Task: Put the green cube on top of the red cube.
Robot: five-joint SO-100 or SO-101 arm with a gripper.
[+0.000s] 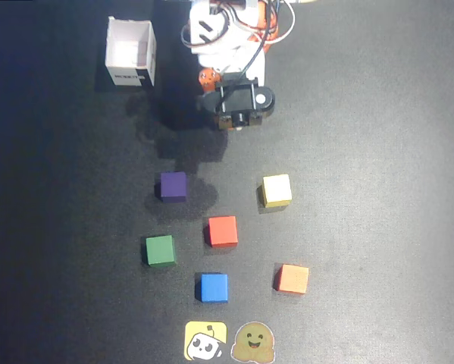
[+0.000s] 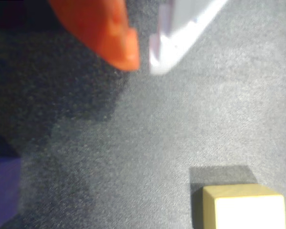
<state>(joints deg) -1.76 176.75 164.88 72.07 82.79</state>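
The overhead view shows the green cube (image 1: 160,250) on the dark mat, left of centre. The red cube (image 1: 223,231) rests a short way to its right and slightly farther back. The two are apart. My gripper (image 1: 238,123) hangs near the arm's base at the back, far from both cubes, mostly hidden under its black camera mount. In the wrist view the gripper (image 2: 143,64) has its orange finger (image 2: 119,43) and white finger (image 2: 181,33) almost tip to tip, with nothing between them. Neither the green nor the red cube appears in the wrist view.
A purple cube (image 1: 173,186) (image 2: 3,191) and a yellow cube (image 1: 277,190) (image 2: 243,207) lie nearest the gripper. A blue cube (image 1: 214,287) and a paler orange cube (image 1: 292,278) sit in front. A white open box (image 1: 130,53) stands back left. Two stickers (image 1: 227,341) mark the front edge.
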